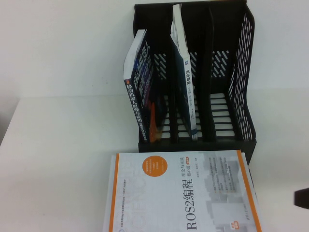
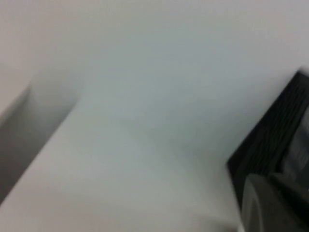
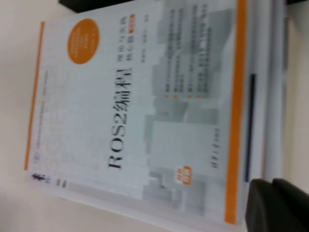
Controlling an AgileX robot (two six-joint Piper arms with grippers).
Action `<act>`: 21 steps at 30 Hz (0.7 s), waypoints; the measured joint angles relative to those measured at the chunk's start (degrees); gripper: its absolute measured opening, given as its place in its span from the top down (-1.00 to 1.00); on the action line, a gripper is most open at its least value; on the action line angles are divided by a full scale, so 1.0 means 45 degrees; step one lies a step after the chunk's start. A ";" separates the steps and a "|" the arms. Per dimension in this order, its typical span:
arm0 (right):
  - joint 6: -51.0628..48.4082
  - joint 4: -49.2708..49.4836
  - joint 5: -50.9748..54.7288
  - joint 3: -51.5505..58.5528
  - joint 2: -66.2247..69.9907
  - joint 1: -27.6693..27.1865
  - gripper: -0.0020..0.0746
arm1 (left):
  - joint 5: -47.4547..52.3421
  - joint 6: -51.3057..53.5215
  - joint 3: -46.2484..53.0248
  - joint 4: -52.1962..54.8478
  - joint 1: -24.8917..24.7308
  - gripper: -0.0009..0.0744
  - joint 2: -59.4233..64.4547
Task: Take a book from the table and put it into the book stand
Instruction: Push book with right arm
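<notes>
A white book with orange trim and "ROS2" on its cover (image 1: 183, 193) lies flat on the table's near side, in front of the black book stand (image 1: 244, 72). It also shows in the right wrist view (image 3: 135, 111). My right gripper (image 1: 301, 198) is at the right edge of the high view, beside the book and apart from it. In the right wrist view the right gripper (image 3: 276, 205) is shut and empty, close to the book's orange-edged side. My left gripper (image 2: 270, 208) shows only as a blur in the left wrist view, near the stand (image 2: 275, 130).
The stand has three slots. A dark blue book (image 1: 140, 87) leans in the left one, a white and blue book (image 1: 186, 82) stands in the middle one, and the right slot (image 1: 222, 96) holds nothing. The white table (image 1: 58, 154) stretches to the left.
</notes>
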 joint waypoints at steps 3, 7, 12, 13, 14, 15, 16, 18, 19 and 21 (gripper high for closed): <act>-0.1481 0.1459 0.0000 -0.0027 0.1277 0.0000 0.95 | 0.1823 0.0517 -0.0620 -0.0103 0.0000 0.98 0.1162; -0.2602 0.2258 -0.0455 -0.0106 0.2769 0.0375 0.95 | 0.3339 0.2053 -0.1448 -0.0974 0.0000 0.98 0.3153; -0.3297 0.2448 -0.1845 -0.0106 0.4206 0.1330 0.95 | 0.4000 0.4660 -0.1898 -0.3937 0.0000 0.98 0.5196; -0.3355 0.2471 -0.2090 -0.0106 0.4411 0.1404 0.95 | 0.4140 0.5241 -0.1926 -0.4715 0.0000 0.98 0.5611; -0.3391 0.2481 -0.2367 -0.0106 0.4658 0.1479 0.95 | 0.4246 0.5755 -0.1926 -0.5480 0.0000 0.98 0.5950; -0.3451 0.2517 -0.2585 -0.0127 0.4888 0.1500 0.95 | 0.4335 0.6298 -0.1945 -0.6195 0.0000 0.98 0.6219; -0.3526 0.2556 -0.2741 -0.0127 0.5097 0.1512 0.95 | 0.4368 0.6766 -0.1976 -0.6839 0.0000 0.98 0.6453; -0.3730 0.2583 -0.2887 -0.0152 0.5478 0.1512 0.95 | 0.4368 0.7432 -0.1975 -0.7748 0.0000 0.98 0.6784; -0.3797 0.2639 -0.2920 -0.0182 0.5618 0.1512 0.95 | 0.4343 0.7673 -0.1975 -0.8099 0.0000 0.98 0.6899; -0.4072 0.2812 -0.2922 -0.0297 0.5955 0.1532 0.95 | 0.4245 0.7913 -0.1975 -0.8526 0.0000 0.98 0.6982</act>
